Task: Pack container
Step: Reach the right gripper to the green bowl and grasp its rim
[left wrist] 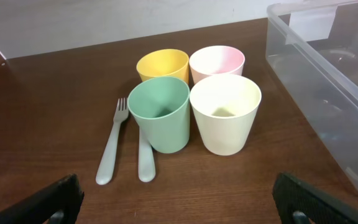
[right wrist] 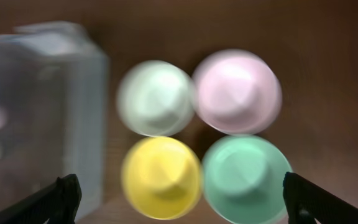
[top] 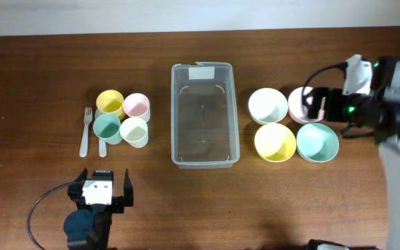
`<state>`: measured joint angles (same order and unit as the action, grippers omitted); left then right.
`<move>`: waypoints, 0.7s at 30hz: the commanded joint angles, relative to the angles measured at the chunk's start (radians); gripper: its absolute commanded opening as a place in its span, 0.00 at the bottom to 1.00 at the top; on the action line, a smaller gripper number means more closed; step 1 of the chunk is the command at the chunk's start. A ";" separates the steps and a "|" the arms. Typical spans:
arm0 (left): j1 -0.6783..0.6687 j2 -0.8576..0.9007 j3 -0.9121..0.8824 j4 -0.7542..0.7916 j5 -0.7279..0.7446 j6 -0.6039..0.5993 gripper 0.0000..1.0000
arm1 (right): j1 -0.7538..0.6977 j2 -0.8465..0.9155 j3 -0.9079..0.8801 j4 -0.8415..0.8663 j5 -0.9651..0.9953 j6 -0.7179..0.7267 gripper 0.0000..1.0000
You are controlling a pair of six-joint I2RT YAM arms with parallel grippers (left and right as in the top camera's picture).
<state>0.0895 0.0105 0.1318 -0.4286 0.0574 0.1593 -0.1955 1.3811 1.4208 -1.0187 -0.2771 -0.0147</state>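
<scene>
The left fingers (left wrist: 55,202) are spread wide and released, with nothing between them. The left wrist view shows only their dark tips at the bottom corners. The overhead view places them low on the table (top: 47,69), well to the left of the container (top: 174,118) and short of the cups.

The left wrist view shows those cups close up: yellow cup (left wrist: 162,63), pink cup (left wrist: 217,60), green cup (left wrist: 160,112) and cream cup (left wrist: 225,112), packed in a square and touching. A pale fork (left wrist: 112,146) and a spoon (left wrist: 145,163) lie beside the green cup, farther from the container.

The right fingers (right wrist: 61,199) are likewise parted and empty. From overhead they hang over the pink bowl (top: 298,104), right of the container. The right wrist view is blurred, yet it shows all four bowls whole: white bowl (right wrist: 156,98), pink bowl, yellow bowl (right wrist: 161,177) and green bowl (right wrist: 247,179).

The container sits mid-table between cups and bowls, upright and empty, with its white label (top: 201,72) at the far short end.
</scene>
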 commanded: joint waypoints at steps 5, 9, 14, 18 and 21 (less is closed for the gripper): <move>0.005 -0.005 -0.006 0.002 0.018 -0.012 1.00 | -0.286 0.323 0.008 -0.094 -0.036 -0.010 0.99; 0.005 -0.005 -0.006 0.002 0.018 -0.012 1.00 | -0.304 0.419 0.000 -0.149 -0.023 -0.014 0.93; 0.005 -0.005 -0.006 0.002 0.018 -0.012 1.00 | -0.290 0.531 -0.029 -0.105 -0.025 -0.015 0.80; 0.005 -0.005 -0.006 0.002 0.018 -0.012 1.00 | -0.274 0.541 -0.089 -0.041 -0.018 -0.011 0.79; 0.005 -0.005 -0.006 0.002 0.018 -0.012 1.00 | -0.274 0.541 -0.165 0.035 0.012 0.024 0.75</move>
<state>0.0895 0.0101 0.1318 -0.4290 0.0578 0.1596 -0.4759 1.9148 1.3060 -1.0126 -0.2897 -0.0166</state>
